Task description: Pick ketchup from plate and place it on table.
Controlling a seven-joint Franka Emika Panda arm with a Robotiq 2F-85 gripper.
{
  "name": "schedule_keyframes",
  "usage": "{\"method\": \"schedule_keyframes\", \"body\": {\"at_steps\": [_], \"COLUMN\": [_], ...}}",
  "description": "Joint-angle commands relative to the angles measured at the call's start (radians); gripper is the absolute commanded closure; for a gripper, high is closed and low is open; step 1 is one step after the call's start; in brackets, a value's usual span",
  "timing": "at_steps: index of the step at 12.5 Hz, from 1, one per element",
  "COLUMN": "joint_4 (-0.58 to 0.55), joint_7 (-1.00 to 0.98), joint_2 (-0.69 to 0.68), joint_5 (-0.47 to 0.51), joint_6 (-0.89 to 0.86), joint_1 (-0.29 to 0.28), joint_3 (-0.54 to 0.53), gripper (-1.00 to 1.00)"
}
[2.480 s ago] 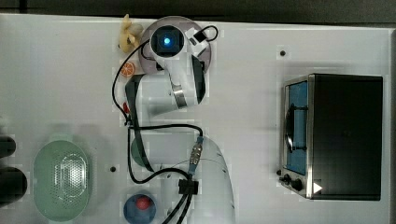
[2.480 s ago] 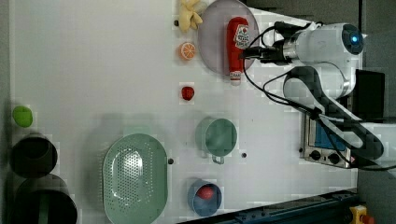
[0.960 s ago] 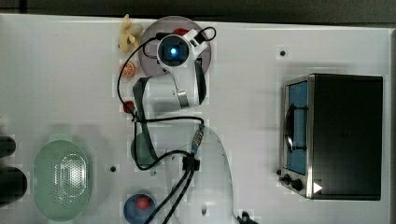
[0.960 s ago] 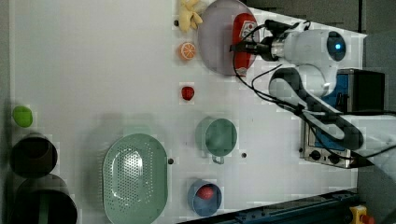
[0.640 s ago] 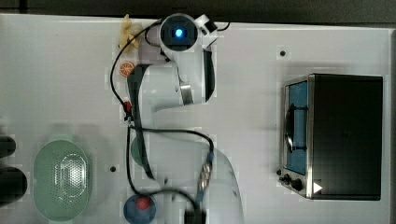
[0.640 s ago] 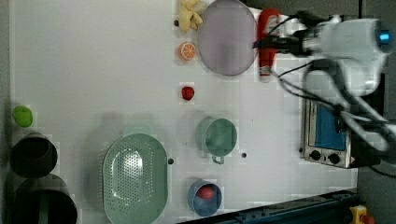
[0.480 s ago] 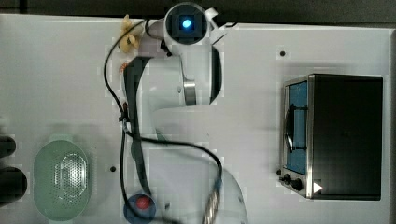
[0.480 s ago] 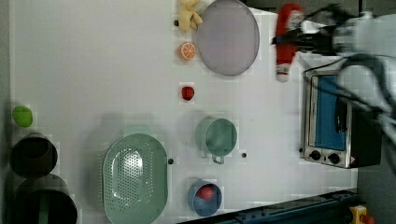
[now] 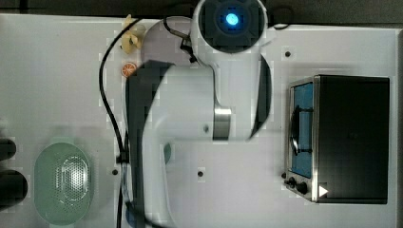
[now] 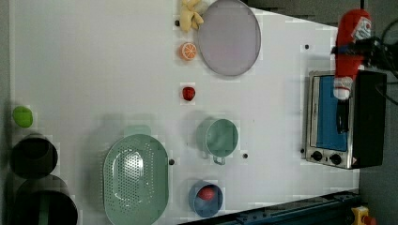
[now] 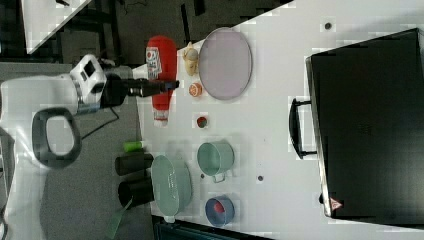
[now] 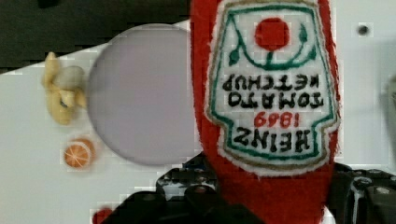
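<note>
While the end effector grips the ketchup across its middle, the bottle hangs high above the tabletop, clear of the plate.

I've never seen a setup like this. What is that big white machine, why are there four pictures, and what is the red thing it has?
The white machine is a robot arm with a two-fingered gripper at its end. The four pictures are one moment from different cameras: one looking straight down, two from the sides, and one on the arm's wrist. The red thing is a plush ketchup bottle; the gripper is shut on it and holds it in the air, off the pale round plate. On the white table also lie an orange slice, a small red fruit, a green perforated basket, a teal cup, a blue bowl and a toaster oven.
</note>
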State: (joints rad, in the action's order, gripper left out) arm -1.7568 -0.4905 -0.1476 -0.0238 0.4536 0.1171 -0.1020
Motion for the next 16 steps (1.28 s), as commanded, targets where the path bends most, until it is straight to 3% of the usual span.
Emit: {"method": "schedule_keyframes", "body": {"at_steps": [1, 6, 12, 16], "joint_4": [-0.135, -0.362, -0.636, -0.691], "joint_7": [-0.012, -0.008, 0.186, 0.266], "joint_2": [0.041, 0.135, 0.122, 0.033], "joint_5": [0.001, 0.001, -0.003, -0.003], "joint_6": [-0.037, 0.044, 0.347, 0.535], "joint_1": [0.024, 0.026, 0.021, 0.014], "joint_3": [0.04, 0.085, 0.061, 0.02], "gripper": [-0.24, -0.24, -0.24, -0.24]}}
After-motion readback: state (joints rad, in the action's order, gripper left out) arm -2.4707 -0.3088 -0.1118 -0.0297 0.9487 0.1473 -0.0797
